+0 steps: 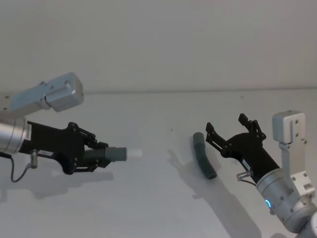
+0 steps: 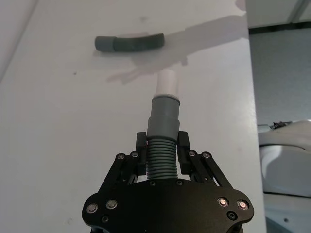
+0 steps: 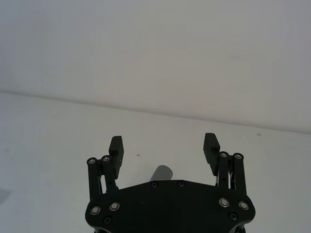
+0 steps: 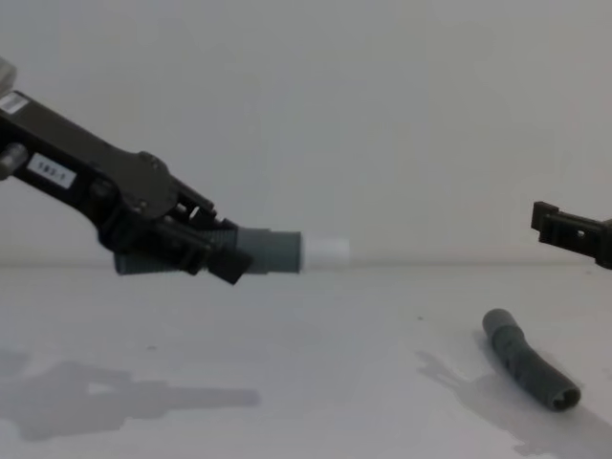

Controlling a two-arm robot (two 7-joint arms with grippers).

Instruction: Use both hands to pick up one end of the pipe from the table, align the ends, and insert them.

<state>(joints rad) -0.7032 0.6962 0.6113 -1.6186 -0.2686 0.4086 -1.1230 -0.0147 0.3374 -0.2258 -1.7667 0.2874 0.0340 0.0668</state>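
Pipe piece with the white tip is clamped at its ribbed middle by the left gripper, raised over the table at left. The second piece lies on the table at right, near the right gripper, whose jaws gape wide and empty.

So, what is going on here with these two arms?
The left end effector is shut on a grey hose piece, holding it above the table with its white tip pointing to the robot's right. The right end effector hangs open near the second hose piece, which lies on the table. Nothing is joined yet.
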